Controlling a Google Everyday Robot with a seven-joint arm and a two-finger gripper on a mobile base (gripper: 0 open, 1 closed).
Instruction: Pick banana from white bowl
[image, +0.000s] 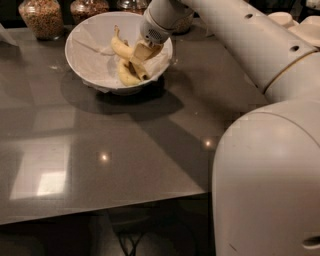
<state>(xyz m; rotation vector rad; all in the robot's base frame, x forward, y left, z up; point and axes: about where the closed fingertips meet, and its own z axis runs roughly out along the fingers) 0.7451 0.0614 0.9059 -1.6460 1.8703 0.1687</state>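
Observation:
The white bowl (85, 47), lined with crumpled white paper, stands at the back of the grey table. My gripper (140, 54) reaches down into its right half and is shut on the banana (121, 47), the long pale yellow one. The banana tilts up to the left, with its stem end raised above the paper. A shorter yellow banana (127, 76) lies in the bowl just below the gripper. The gripper's body hides part of the held banana.
Glass jars of grains (43, 18) (89, 8) stand behind the bowl. Small beige bowls (283, 19) sit at the back right. My arm (240, 35) crosses the right side and my white base (270, 185) fills the front right. The table's front edge (100, 212) runs low.

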